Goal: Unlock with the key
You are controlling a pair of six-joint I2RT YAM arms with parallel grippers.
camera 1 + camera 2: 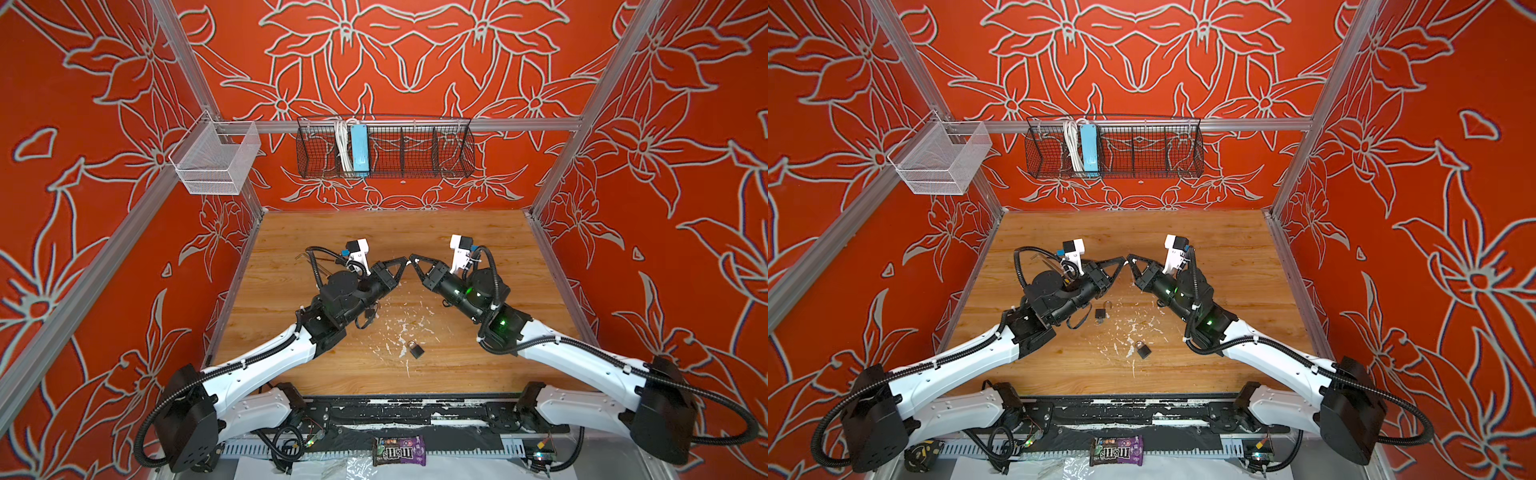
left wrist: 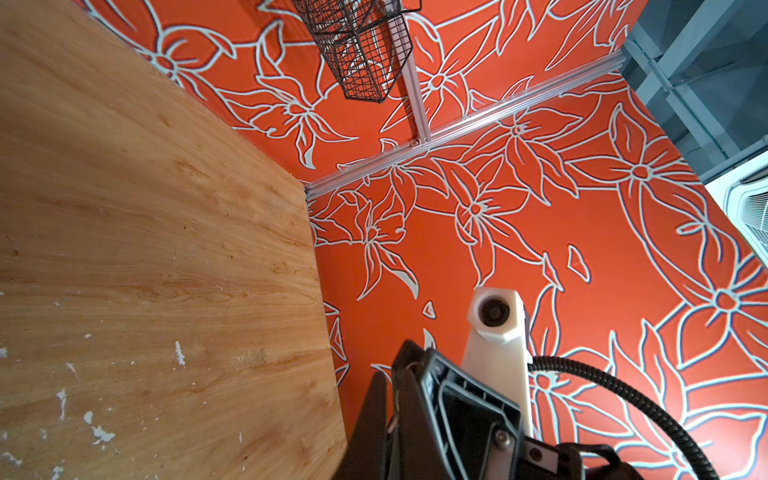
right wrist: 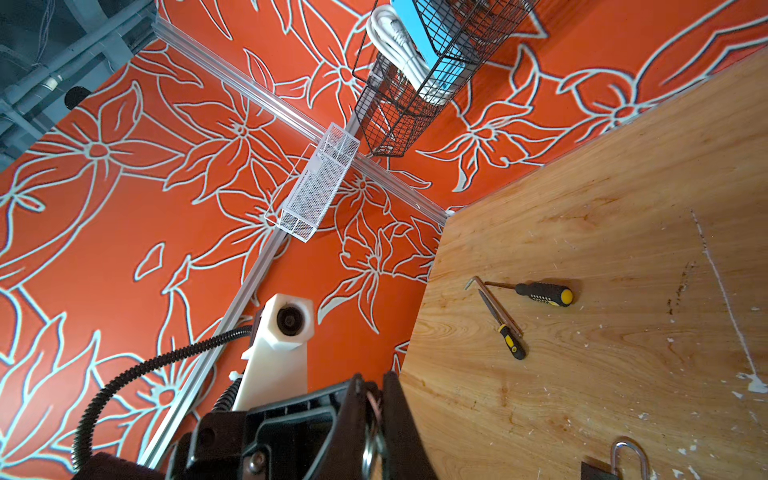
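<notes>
On the left wall hung a white mesh basket [image 1: 214,160], and below it, at the table's [image 1: 478,232] left side, lay two yellow-and-black screwdrivers [image 3: 540,293] with a bent metal key beside them. One padlock [image 1: 1100,312] lay on the wood just beside the left forearm, fully visible in only one top view; its shackle looked raised, though it was too small to be sure. The left gripper [image 1: 404,261] hovered above mid-table with its fingers [image 2: 376,415] pressed together. A thin pale line showed at their seam, but I could not tell what it was. It met the right gripper [image 1: 414,261] tip to tip. The right fingers [image 3: 401,419] were pinched narrowly on a key ring [image 3: 367,451], the key itself hard to make out between them. Behind them, a black wire basket [image 1: 415,151] on the back wall held a blue power strip [image 1: 359,149]. A second padlock [image 1: 417,349], shackle closed, lay nearer the front edge, well apart from both grippers, among white flecks.
</notes>
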